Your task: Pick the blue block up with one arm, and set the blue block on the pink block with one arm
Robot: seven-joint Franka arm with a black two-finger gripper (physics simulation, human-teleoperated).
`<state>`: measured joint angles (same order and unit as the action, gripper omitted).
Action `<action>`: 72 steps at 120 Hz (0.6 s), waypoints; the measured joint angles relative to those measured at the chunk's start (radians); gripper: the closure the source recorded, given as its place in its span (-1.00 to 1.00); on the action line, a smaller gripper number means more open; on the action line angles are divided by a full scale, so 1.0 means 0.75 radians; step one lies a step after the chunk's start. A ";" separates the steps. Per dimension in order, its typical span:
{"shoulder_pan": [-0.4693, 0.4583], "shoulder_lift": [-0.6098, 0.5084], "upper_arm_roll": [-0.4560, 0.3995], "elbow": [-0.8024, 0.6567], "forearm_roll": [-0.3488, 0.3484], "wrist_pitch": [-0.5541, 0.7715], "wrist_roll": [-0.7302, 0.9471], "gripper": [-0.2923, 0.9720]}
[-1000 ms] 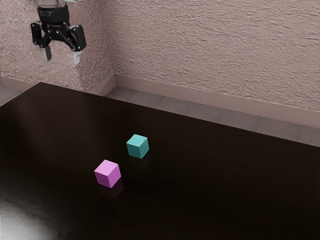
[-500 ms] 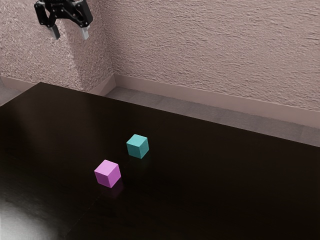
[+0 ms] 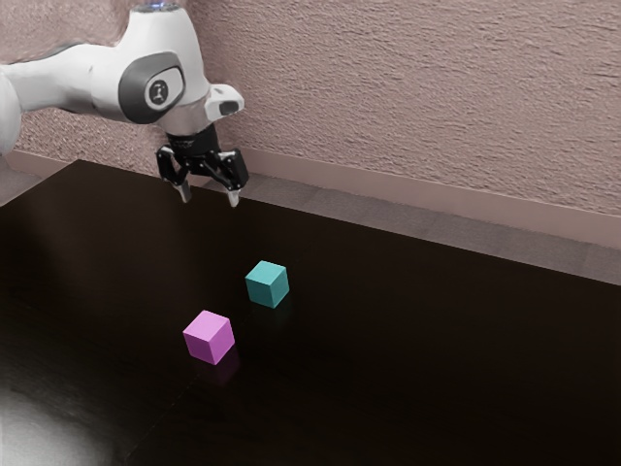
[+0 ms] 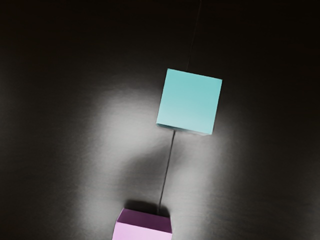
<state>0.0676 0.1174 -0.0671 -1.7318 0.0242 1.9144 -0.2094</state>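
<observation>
1. The fingers [image 3: 182, 191] are held spread and empty, high beyond the pink block [image 3: 209, 336].
2. The blue block [image 3: 267, 283] is seen near the pink block, apart from it.
3. The pink block may be nudged, seemingly, by a misaligned descent.

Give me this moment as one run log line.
phase: pre-grasp | pincer: open, empty, raised, clear of both blocks | blue block: on table, untouched | pink block: on table, apart from blue block, nothing on top

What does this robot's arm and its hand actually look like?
The arm is made of smooth, rounded white shells, with a round grey cap bearing a small white mark. Its gripper is black, with two short fingers ending in pale tips.
</observation>
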 joint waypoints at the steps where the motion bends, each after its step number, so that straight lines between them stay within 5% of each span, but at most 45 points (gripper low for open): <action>1: -0.001 0.000 0.000 -0.014 0.000 0.019 0.000 -0.54; 30: -0.013 0.078 -0.004 -0.191 0.005 0.462 -0.001 -0.54; 72: -0.023 0.229 -0.003 -0.274 0.112 0.755 0.001 -0.54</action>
<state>0.0502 0.2895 -0.0690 -1.9372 0.1082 2.4803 -0.2089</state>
